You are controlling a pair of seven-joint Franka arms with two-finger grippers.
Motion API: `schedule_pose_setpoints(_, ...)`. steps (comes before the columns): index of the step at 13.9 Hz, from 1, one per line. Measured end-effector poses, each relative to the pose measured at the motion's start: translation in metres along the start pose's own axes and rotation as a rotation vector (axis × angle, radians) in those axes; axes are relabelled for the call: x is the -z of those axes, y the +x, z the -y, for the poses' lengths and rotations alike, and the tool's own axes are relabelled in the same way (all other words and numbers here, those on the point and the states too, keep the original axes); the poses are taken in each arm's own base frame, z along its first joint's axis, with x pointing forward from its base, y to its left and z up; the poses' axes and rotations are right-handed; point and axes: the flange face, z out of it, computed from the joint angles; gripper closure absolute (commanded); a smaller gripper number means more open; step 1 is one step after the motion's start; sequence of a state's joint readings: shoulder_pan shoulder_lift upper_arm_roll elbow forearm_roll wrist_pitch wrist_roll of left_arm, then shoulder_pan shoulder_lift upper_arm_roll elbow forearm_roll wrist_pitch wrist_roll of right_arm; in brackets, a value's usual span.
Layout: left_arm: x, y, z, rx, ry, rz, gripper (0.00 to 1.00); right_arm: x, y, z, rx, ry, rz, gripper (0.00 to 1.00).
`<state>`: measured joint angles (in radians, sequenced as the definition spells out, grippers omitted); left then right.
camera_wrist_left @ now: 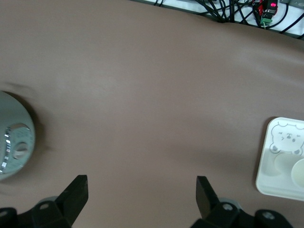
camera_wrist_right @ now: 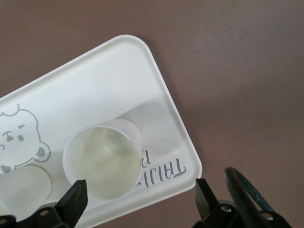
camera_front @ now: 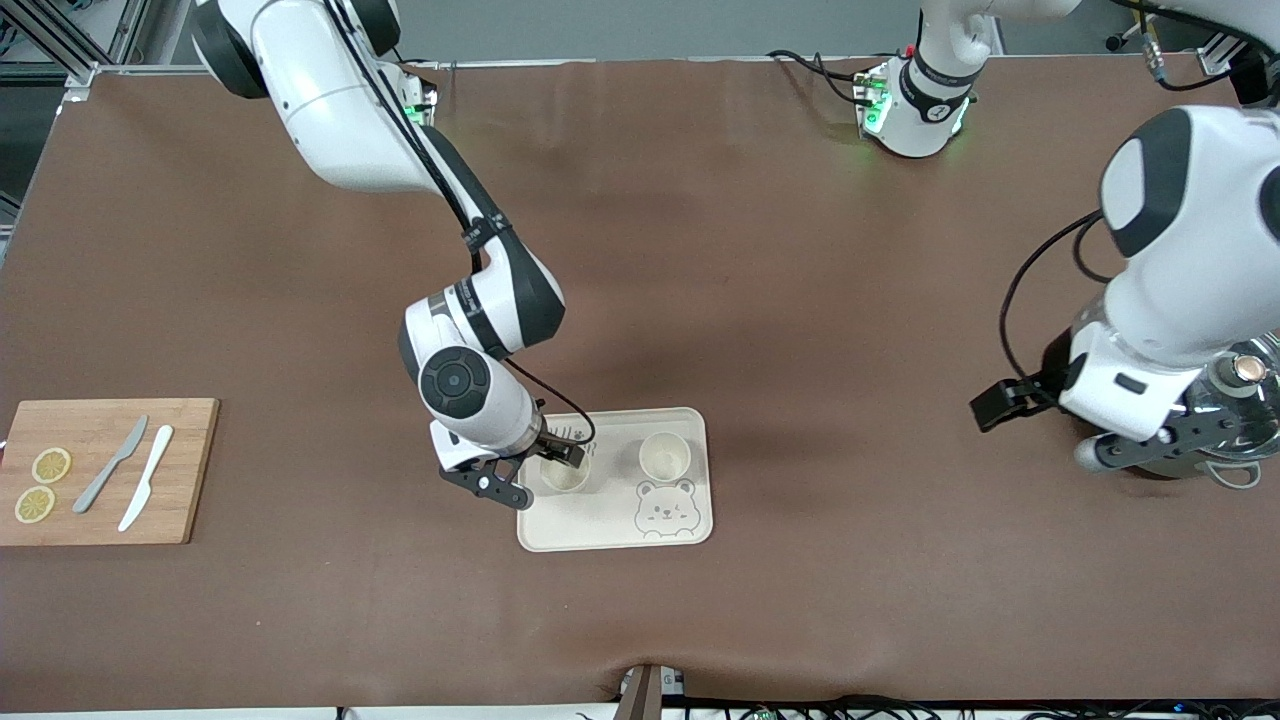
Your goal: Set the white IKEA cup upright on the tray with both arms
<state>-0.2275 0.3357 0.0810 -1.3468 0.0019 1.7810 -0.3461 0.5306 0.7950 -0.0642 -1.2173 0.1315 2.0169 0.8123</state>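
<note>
The cream tray [camera_front: 590, 522] with a bear face lies on the brown table, nearer the front camera. Two white cups stand upright on it, one [camera_front: 564, 473] toward the right arm's end and one [camera_front: 664, 456] toward the left arm's end. My right gripper [camera_front: 560, 453] is open over the first cup. In the right wrist view its fingers [camera_wrist_right: 140, 197] stand wide apart, over that cup [camera_wrist_right: 102, 161] and the tray's rim [camera_wrist_right: 95, 90], and grip nothing. My left gripper [camera_front: 1000, 405] is open and empty over bare table; it also shows in the left wrist view [camera_wrist_left: 141, 190].
A glass pot with a lid [camera_front: 1240, 385] stands at the left arm's end, right beside the left hand; its pale green side shows in the left wrist view [camera_wrist_left: 14, 142]. A wooden cutting board [camera_front: 100, 470] with two lemon slices and two knives lies at the right arm's end.
</note>
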Motion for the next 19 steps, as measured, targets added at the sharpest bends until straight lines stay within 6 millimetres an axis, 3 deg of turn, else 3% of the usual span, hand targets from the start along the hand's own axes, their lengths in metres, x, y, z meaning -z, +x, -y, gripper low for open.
schedule_pose_setpoints(3, 0.018, 0.005, 0.041, -0.071, 0.003, -0.005, 0.0, 0.073, -0.009, -0.011, 0.014, -0.017, 0.025, 0.0)
schedule_pose_setpoints(5, 0.029, 0.005, 0.061, -0.113, 0.005, -0.002, 0.0, 0.131, -0.017, -0.029, 0.045, -0.033, 0.05, 0.0)
schedule_pose_setpoints(7, 0.04, 0.003, 0.075, -0.15, 0.006, -0.004, 0.0, 0.184, -0.02, -0.055, 0.078, -0.042, 0.07, 0.0)
schedule_pose_setpoints(10, 0.057, -0.001, 0.086, -0.166, 0.003, -0.019, 0.0, 0.245, -0.015, -0.105, 0.14, -0.049, 0.096, 0.0)
schedule_pose_setpoints(15, 0.07, -0.009, 0.089, -0.164, 0.002, -0.012, 0.0, 0.31, 0.027, -0.221, 0.268, -0.06, 0.102, 0.0)
schedule_pose_setpoints(19, 0.083, -0.014, 0.093, -0.159, 0.007, 0.018, 0.0, 0.329, 0.076, -0.328, 0.339, -0.049, 0.084, 0.0)
